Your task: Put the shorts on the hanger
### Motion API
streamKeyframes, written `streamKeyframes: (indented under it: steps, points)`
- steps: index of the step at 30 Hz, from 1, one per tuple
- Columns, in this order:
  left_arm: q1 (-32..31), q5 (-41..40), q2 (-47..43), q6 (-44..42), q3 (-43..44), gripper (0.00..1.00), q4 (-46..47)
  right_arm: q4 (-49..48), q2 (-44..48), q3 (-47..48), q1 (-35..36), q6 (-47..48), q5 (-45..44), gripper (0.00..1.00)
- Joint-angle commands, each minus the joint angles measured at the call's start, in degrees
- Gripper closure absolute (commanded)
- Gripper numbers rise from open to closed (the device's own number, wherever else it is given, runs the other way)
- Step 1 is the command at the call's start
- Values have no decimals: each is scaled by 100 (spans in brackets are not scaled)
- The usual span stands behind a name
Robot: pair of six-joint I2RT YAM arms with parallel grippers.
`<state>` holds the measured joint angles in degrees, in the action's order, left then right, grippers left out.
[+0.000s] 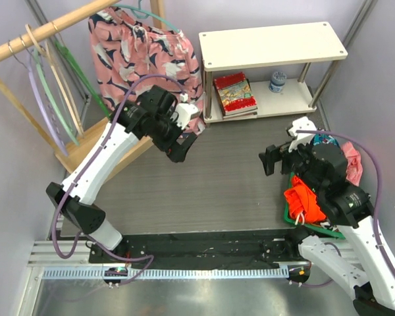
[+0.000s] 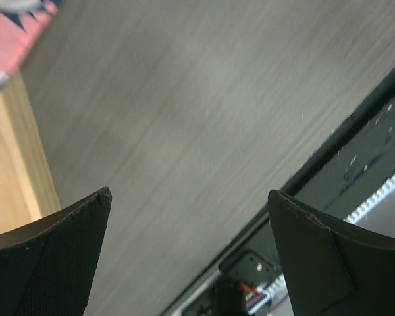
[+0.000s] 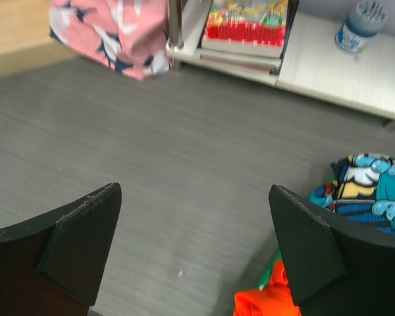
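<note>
Pink shorts [image 1: 145, 52] with navy and white bird shapes hang at the far-left corner of the counter [image 1: 217, 184]. They are draped from the teal hanger [image 1: 163, 22], which sits on the wooden rail [image 1: 52, 29]. Only a thin arc of the hanger shows above the waistband; its hook is cut off by the top edge of the overhead view, and the rest is hidden under the cloth. The drawstring cannot be made out.

The left hand [image 1: 180, 148] hovers just below and in front of the hem, fingers spread wide and gripping nothing. In its own view the left hand [image 2: 191, 250] frames bare grey counter. A blurred scrap of the shorts [image 2: 13, 26] shows in the top-left corner there, above a wooden base [image 2: 10, 171].

The right hand [image 1: 280, 155] is released too, well apart from the shorts near the right edge. From its wrist, the right hand [image 3: 194, 243] looks across the counter to the lower corner of the shorts [image 3: 112, 29]. Beside that corner stands a white shelf [image 3: 329, 72] holding a book [image 3: 247, 23] and a bottle [image 3: 362, 26], which is cropped at the top.

An orange garment [image 1: 303, 201] lies in a green basket [image 1: 329, 230] and is partly covered by the right arm. Turquoise cloth [image 3: 368, 191] shows only partly behind one finger.
</note>
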<state>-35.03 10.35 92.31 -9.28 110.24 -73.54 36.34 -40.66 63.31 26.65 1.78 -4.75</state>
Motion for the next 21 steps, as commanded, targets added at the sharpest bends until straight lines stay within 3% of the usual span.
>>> streamKeyframes:
  steps: [1,10,21]
  points:
    - [-13,-60,-758,-100,-1053,0,181,338,418,-546,-108,568,247,0]
    - [-13,-525,-1277,-180,-2155,0,471,436,929,-969,-380,947,343,0]
    - [-13,-481,-1163,-65,-2024,0,682,479,1113,-908,-714,991,378,0]
